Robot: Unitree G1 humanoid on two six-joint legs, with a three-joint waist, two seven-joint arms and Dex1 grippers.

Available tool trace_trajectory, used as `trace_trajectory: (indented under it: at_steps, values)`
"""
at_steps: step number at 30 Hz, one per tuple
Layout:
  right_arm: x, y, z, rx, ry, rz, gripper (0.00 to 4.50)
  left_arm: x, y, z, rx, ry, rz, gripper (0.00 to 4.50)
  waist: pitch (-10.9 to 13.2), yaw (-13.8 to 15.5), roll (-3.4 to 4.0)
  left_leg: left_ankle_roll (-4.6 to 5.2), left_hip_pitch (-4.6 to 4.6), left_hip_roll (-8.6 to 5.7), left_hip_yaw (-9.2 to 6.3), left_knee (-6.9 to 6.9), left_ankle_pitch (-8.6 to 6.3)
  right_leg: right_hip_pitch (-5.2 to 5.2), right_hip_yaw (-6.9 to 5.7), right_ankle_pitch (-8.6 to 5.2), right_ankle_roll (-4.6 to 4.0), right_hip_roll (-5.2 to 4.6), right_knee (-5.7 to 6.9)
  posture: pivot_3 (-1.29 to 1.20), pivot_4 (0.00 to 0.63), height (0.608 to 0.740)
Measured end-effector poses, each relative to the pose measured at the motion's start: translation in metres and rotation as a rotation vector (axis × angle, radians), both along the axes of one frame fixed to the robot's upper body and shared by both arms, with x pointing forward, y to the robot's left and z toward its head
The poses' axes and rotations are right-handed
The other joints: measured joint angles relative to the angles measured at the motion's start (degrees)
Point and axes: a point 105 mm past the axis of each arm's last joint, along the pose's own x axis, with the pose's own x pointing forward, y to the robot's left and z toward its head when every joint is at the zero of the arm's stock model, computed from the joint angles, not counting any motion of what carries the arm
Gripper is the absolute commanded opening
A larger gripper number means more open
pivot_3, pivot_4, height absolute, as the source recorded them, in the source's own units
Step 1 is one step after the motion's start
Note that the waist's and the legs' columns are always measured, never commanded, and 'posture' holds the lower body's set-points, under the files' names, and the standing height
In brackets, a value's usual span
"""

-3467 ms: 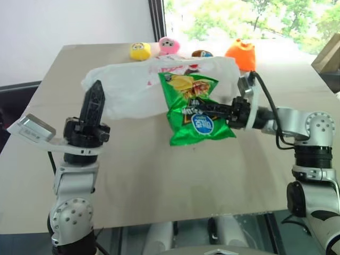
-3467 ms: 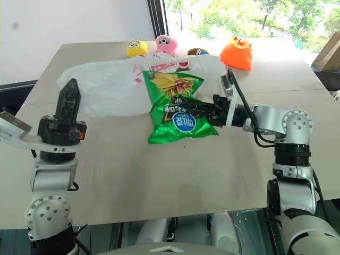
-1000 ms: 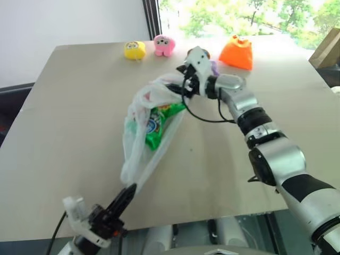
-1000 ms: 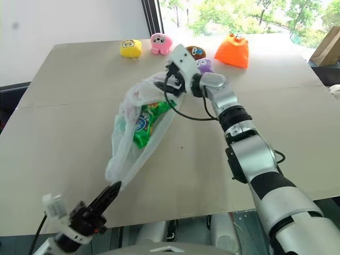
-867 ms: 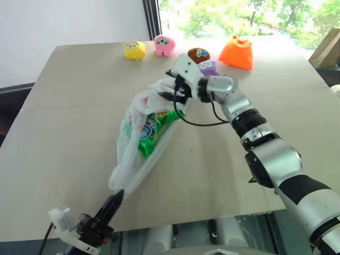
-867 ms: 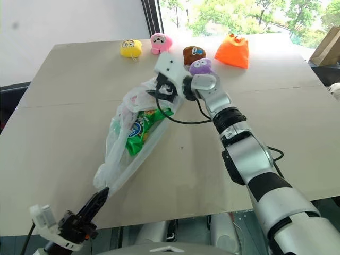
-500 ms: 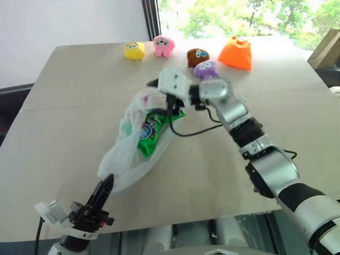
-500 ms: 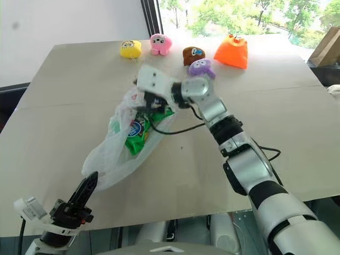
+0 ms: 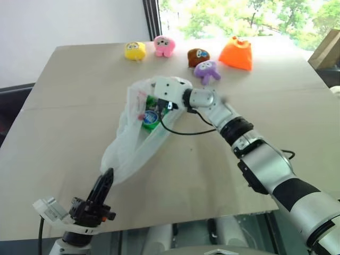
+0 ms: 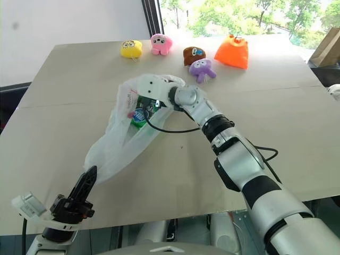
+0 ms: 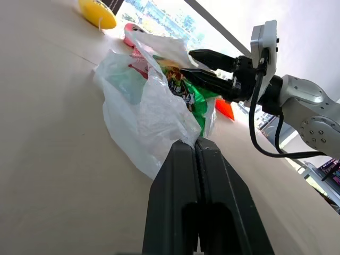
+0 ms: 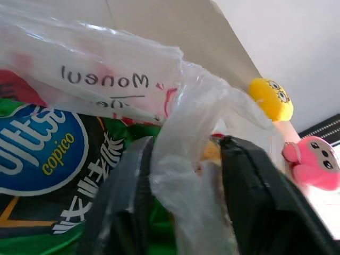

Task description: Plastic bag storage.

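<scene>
Bag (image 9: 134,139) lies stretched across the middle of the bench (image 9: 64,106), slung between the two arms, with the green snack packet (image 9: 150,114) already inside near its mouth. That part of the job looks done; what seems left is gathering or closing the mouth and putting the bag away, and no place for stowing it is in sight.

The left pincer (image 11: 197,151) is pressed together at the bag's lower end; in the left wrist view the film meets its tip, so it looks pinched there, though from the head views the tip may only touch the plastic. The right pincer (image 12: 183,178) sits at the mouth with a fold of film between its fingers (image 12: 249,175). They stand a little apart around that fold, and whether they squeeze it or merely bracket it I cannot tell.

The packet shows only in part through the plastic. How far it has slid down is unclear. The handles cannot be told apart from the crumpled rim. Along the far edge sit small plush toys, yellow (image 9: 135,50), pink (image 9: 163,45), brown (image 9: 198,56) and purple (image 9: 206,70), plus an orange one (image 9: 237,53), all well apart from the bag except the purple, which lies near the right arm.
</scene>
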Motion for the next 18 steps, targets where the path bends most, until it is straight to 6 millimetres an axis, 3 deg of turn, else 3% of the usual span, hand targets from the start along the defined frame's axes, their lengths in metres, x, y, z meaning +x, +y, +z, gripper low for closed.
trace_trajectory:
  at_steps: [1, 6, 10, 14, 15, 17, 18]
  values:
    - [0.002, -0.002, 0.001, 0.013, -0.002, -0.013, 0.07, 0.000, 0.000, 0.000, 0.000, 0.001, 0.000, 0.00, 0.0, 0.0, 0.00, 0.00, 0.00, 0.00, 0.00, 0.00, 0.00, 0.00, 0.00, 0.00, 0.00, 0.00, 0.00, 0.00, 0.150, 0.740]
    - [0.013, -0.015, 0.021, 0.176, 0.064, -0.090, 0.07, 0.002, -0.001, 0.001, 0.006, -0.004, -0.001, 0.00, 0.0, 0.0, 0.00, 0.01, 0.00, 0.01, -0.01, 0.00, 0.00, 0.00, 0.00, 0.00, 0.00, 0.02, 0.01, 0.00, 0.150, 0.740]
    - [0.025, -0.037, 0.034, 0.472, 0.366, -0.172, 0.07, 0.011, -0.001, 0.007, 0.016, -0.038, -0.008, 0.00, 0.0, 0.3, 0.00, 0.02, -0.03, 0.05, -0.06, 0.03, 0.00, 0.03, -0.03, 0.00, 0.00, 0.01, 0.02, 0.00, 0.150, 0.740]
    - [0.036, -0.068, 0.053, 0.827, 0.644, -0.213, 0.07, 0.036, 0.002, 0.032, 0.051, -0.147, 0.001, 0.00, 0.0, 0.6, 0.01, 0.03, -0.05, 0.02, -0.11, 0.11, 0.00, 0.04, -0.06, 0.00, 0.00, 0.01, 0.14, 0.00, 0.150, 0.740]
    - [0.040, -0.084, 0.063, 0.943, 0.691, -0.216, 0.07, 0.050, 0.005, 0.041, 0.052, -0.173, 0.020, 0.00, 0.0, 0.8, 0.06, 0.03, -0.06, -0.02, -0.14, 0.13, 0.01, 0.03, -0.07, 0.00, 0.01, -0.03, 0.22, 0.00, 0.150, 0.740]
    - [0.049, -0.133, 0.098, 1.206, 0.725, -0.203, 0.07, 0.105, 0.021, 0.076, 0.039, -0.227, 0.138, 0.00, 0.4, 3.0, 0.20, 0.02, -0.37, -0.20, -0.44, 0.66, 0.03, 0.02, -0.53, 0.01, -0.01, 0.01, 0.56, 0.00, 0.150, 0.740]
    - [0.049, -0.164, 0.129, 1.350, 0.714, -0.160, 0.07, 0.143, 0.031, 0.116, -0.009, -0.289, 0.232, 0.00, 0.8, 4.0, -0.13, 0.01, -0.57, -0.20, -0.77, 0.88, 0.08, 0.01, -0.77, 0.10, -0.14, 0.09, 0.71, 0.00, 0.150, 0.740]
